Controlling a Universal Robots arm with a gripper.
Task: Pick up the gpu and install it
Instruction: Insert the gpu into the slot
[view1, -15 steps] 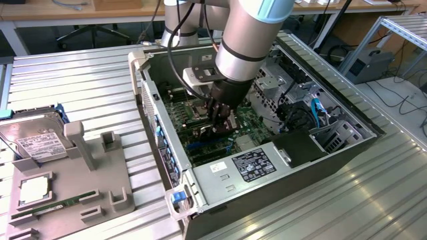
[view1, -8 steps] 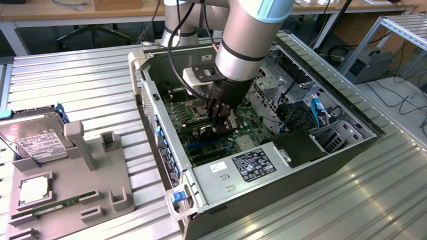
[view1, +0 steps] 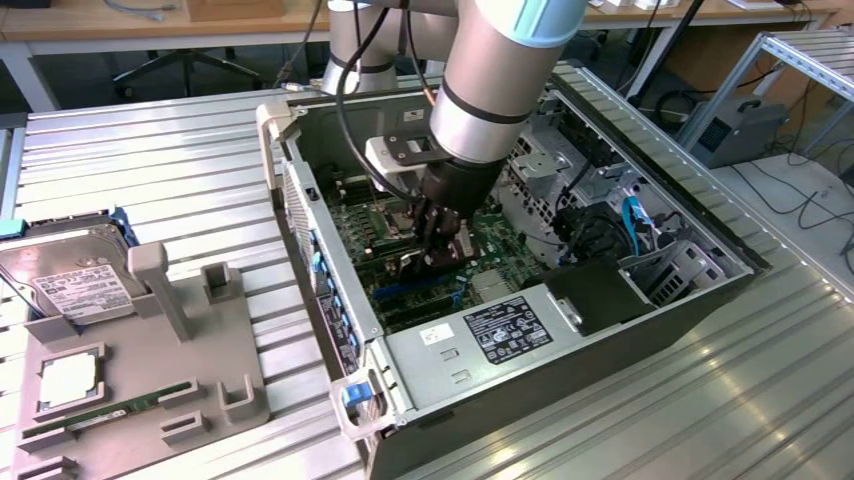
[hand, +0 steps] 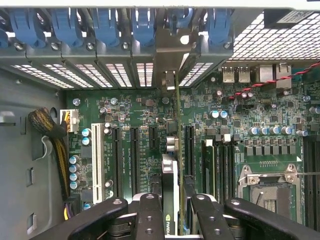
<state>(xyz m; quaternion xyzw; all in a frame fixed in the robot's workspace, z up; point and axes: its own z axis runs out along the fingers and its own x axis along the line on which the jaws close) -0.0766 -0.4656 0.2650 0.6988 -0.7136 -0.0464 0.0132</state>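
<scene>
The claw (hand: 172, 205) is clamped across the flat faces of the gpu (hand: 170, 172), likely light, stiff yet fragile, edge-on just ahead of the claw over the motherboard (hand: 145, 145).

Ribbed metal tabletop (view1: 160, 170); wooden desk (view1: 160, 20) behind; aluminium frame (view1: 787, 60) at exterior view's right; cables (view1: 801, 205) on floor (view1: 834, 170).

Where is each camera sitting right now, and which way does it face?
Exterior view: set high and off the arm, looking down into the open computer case on the slatted table; the arm and gripper reach inside.
Wrist view: on the wrist, looking along the fingers at the motherboard; the fingers clamp the gpu, seen edge-on.
Shared: the gripper and the motherboard.
</scene>
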